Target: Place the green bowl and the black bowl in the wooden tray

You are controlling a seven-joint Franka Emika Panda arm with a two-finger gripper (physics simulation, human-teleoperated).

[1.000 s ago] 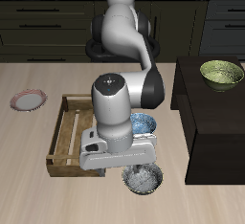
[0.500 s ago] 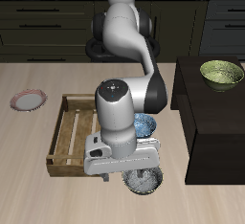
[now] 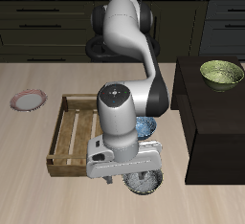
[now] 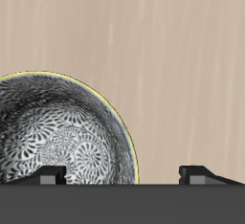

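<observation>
**Claw spread over the rim of the black bowl**

The claw [image 4: 122, 174] is released: in the wrist view its two fingertips [image 4: 52, 176] stand well apart. One is above the speckled inside of the black bowl [image 3: 148, 183] and the other is above the bare worktop [image 3: 29, 185], so the bowl's wall lies between them. I cannot tell if either tip already touches the bowl.

The black bowl stands on the worktop near the front edge, just beside the near corner of the tray [image 3: 57, 134] and outside it. The blue-and-white bowl [image 3: 145, 125] is a little farther back, partly hidden by the arm. The green bowl [image 3: 221, 72] is well apart, on top of a dark box [image 3: 215, 123] at the side of the worktop.

The black bowl looks like glazed ceramic, so I judge it stiff, rather light, and smooth enough to slip. It will not bend under the fingers, but it may tilt or swing when it hangs from one side only. The best place to hold it is the rim wall, one finger inside and one outside, with the fingers low enough that the wall sits deep between them.

The bowl is upright with its mouth up. It is round, so it has no long axis and any point of the rim serves equally. The same holds for the green bowl.
</observation>
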